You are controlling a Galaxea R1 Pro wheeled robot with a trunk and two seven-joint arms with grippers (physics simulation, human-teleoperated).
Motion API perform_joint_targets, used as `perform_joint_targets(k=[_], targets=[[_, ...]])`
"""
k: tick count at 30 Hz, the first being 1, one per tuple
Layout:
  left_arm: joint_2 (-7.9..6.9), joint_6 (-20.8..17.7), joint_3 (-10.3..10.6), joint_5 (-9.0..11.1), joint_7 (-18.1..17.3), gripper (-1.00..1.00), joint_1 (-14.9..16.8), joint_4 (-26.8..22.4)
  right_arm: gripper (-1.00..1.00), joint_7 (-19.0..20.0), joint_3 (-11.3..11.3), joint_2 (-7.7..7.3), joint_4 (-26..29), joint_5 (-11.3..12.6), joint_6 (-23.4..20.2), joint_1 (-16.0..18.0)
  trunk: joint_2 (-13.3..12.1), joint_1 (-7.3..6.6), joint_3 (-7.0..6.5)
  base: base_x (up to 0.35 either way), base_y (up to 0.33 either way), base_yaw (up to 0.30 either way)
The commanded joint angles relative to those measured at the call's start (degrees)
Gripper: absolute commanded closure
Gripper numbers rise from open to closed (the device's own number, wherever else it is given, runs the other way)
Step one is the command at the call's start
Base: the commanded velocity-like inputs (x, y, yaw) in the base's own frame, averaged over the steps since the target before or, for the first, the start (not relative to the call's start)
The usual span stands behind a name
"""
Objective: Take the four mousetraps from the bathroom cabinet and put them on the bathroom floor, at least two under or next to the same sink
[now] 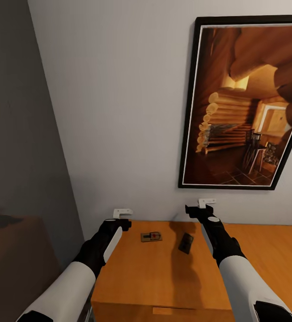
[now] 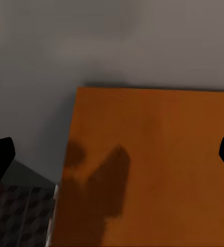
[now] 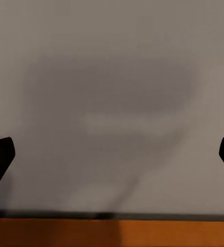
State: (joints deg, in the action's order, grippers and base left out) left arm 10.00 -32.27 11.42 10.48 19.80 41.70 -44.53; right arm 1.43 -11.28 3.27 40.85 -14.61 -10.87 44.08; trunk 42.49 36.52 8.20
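Note:
The orange-brown cabinet point(image 1: 163, 277) stands against the wall right in front of me. Two mousetraps lie on its flat top: a paler one with a red spot point(image 1: 151, 236) and a dark one point(image 1: 186, 243) to its right. My left gripper point(image 1: 121, 214) hovers over the top's back left corner, open, left of the paler trap. My right gripper point(image 1: 205, 205) is raised near the wall behind the dark trap, open and holding nothing. The left wrist view shows the cabinet top point(image 2: 158, 154) and a strip of bathroom floor point(image 2: 19, 216) beside it. The sink is out of view.
A large black-framed picture of a log cabin point(image 1: 248, 103) hangs on the pale wall above the cabinet. A grey wall point(image 1: 16, 112) closes in on the left, with a blurred brown shape point(image 1: 16, 264) low beside the cabinet.

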Motion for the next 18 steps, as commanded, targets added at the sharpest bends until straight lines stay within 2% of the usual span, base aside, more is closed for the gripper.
perform_joint_targets(k=[1, 8, 18], targets=[[0.00, -0.2, 0.1, 0.6, 0.5, -1.00, 0.0, -0.1, -1.00, 0.2, -0.2, 0.07, 0.1, -0.5, -0.3, 0.0, 0.1, 0.03, 0.10, 0.128, 0.061, 0.000], [0.00, -0.1, 0.1, 0.6, 0.5, -1.00, 0.0, 0.0, -1.00, 0.2, -0.2, 0.07, 0.1, -0.5, -0.3, 0.1, 0.1, 0.03, 0.10, 0.212, 0.091, 0.000], [0.00, -0.1, 0.2, 0.7, 0.5, -1.00, 0.0, 0.0, -1.00, 0.2, -0.2, 0.07, 0.1, -0.5, -0.3, 0.1, 0.1, 0.03, 0.10, 0.018, 0.007, 0.000]])
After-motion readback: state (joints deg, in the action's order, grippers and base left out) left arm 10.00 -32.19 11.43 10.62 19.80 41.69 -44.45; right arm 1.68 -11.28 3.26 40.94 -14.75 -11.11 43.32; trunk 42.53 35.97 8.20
